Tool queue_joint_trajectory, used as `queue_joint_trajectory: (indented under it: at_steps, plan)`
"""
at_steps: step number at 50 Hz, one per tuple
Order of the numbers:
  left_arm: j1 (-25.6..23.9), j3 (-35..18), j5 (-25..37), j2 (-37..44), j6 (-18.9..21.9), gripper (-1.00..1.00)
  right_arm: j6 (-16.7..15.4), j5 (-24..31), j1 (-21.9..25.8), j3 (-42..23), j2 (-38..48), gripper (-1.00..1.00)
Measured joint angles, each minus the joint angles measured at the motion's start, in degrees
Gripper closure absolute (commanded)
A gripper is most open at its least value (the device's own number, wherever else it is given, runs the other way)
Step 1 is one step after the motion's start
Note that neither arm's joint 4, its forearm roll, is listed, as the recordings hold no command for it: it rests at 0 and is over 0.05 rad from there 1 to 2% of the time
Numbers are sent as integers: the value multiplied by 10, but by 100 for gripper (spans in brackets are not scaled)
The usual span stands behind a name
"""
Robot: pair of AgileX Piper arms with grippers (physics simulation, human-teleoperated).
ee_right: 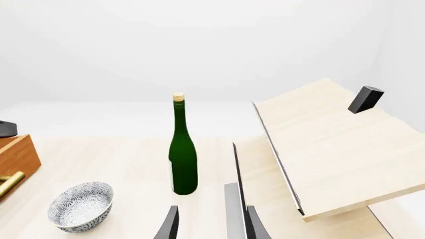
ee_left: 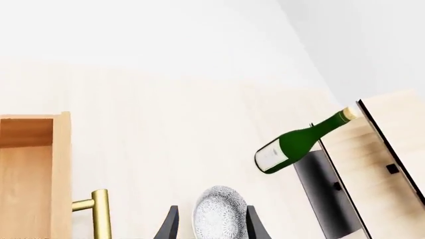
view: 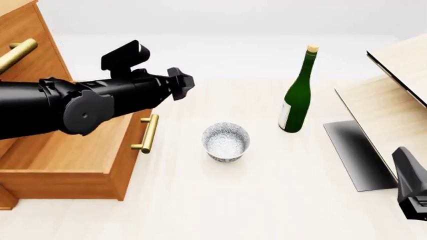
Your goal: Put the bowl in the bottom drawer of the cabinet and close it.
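The white speckled bowl (view: 226, 141) stands upright on the table, just right of the open bottom drawer (view: 67, 155) of the cabinet (view: 27, 45). The drawer's brass handle (view: 148, 132) faces the bowl, and the drawer's visible part holds nothing. My left gripper (view: 181, 83) hangs above the drawer's front, up and left of the bowl and apart from it. In the left wrist view the bowl (ee_left: 220, 215) shows between the spread fingers (ee_left: 168, 225) of the open left gripper (ee_left: 211, 221). My right gripper (ee_right: 212, 224) is open with nothing in it and sits far right (view: 410, 190); the bowl (ee_right: 81, 205) is well off to its left.
A tall green bottle (view: 298, 95) with a cork stands right of and behind the bowl. A pale wood structure (view: 393, 100) with a black panel (view: 357, 152) fills the right side. Upper cabinet drawers are shut, with one brass handle (view: 17, 54) showing.
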Motion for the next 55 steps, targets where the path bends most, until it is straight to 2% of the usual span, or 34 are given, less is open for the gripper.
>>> queue_joint_trajectory:
  at_steps: [55]
  plan:
    - [-25, -48, -27, 145, -25, -100, 0, 0, 0, 0, 0, -100]
